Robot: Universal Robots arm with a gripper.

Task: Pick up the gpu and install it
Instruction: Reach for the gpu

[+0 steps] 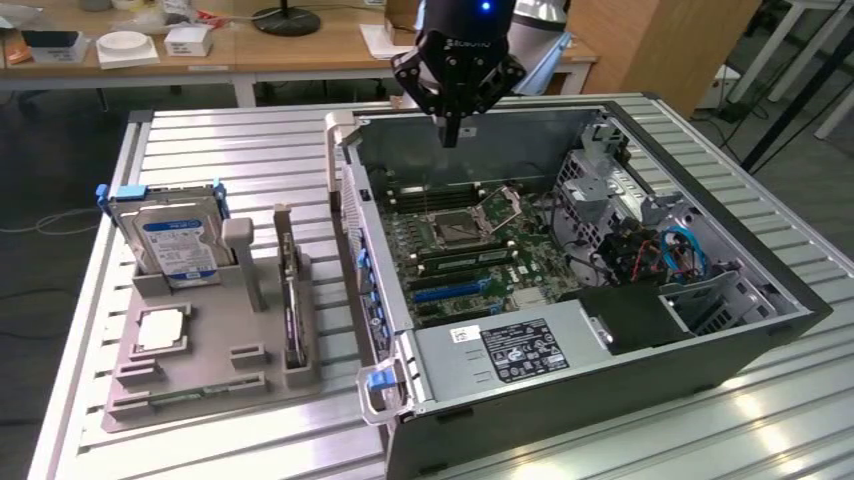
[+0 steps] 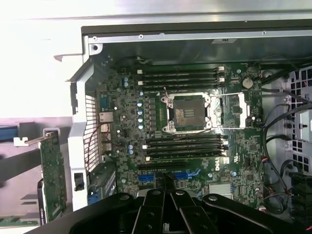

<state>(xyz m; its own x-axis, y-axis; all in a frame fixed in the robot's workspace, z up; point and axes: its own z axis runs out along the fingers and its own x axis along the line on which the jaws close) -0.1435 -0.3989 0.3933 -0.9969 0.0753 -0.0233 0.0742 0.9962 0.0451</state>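
A slatted metal counter (image 1: 200, 135) carries an open computer case (image 1: 641, 392) lying on its side, motherboard (image 1: 461, 250) exposed. At the exterior view's left of the case, a grey holder (image 1: 200, 385) keeps the gpu (image 1: 290, 310) standing on edge. The arm's fingers (image 1: 451, 128) are pressed together, empty, above the motherboard, well apart from the gpu.

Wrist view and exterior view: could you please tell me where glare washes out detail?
Wrist view: the table outside the computer case is blown out white, the motherboard evenly lit. Exterior view: glints on the table at the exterior view's right.
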